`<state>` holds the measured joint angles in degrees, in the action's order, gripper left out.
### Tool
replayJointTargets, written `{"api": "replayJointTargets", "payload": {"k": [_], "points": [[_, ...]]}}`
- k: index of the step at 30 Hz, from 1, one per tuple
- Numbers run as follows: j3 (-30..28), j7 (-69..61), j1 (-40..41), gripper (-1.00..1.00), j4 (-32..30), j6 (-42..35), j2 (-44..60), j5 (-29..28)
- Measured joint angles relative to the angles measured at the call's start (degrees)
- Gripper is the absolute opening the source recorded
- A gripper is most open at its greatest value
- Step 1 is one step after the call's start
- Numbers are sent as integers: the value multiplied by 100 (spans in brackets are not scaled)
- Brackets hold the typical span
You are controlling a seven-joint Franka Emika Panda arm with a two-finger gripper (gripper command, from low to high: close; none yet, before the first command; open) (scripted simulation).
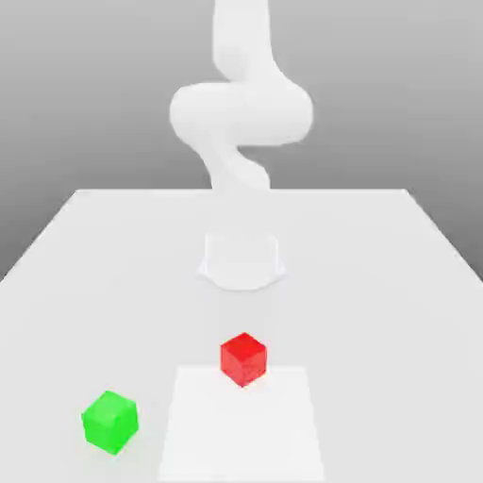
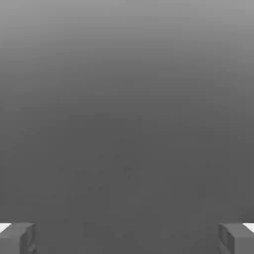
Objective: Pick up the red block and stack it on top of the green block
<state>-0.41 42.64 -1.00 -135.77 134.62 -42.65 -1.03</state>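
One arm (image 1: 241,113) upright, pincer (image 2: 127,238) spread wide.

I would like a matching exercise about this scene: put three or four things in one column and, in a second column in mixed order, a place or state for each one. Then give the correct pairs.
Column one
1. red block
2. green block
3. gripper
4. table

Column two
A. open, with nothing between its fingers
B. white surface that carries both cubes
C. near the front, toward the exterior view's left
D. near the middle, at the edge of a pale square patch

Right pairs: 1-D, 2-C, 3-A, 4-B
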Motion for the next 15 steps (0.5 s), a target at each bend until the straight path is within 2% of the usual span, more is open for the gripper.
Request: {"api": "replayJointTargets", "payload": {"k": [8, 15], "points": [[-311, -1315, -338, 0, -1512, 1077, 1249, -305], [-822, -2727, -693, 0, -2972, 2132, 2492, -490]]}}
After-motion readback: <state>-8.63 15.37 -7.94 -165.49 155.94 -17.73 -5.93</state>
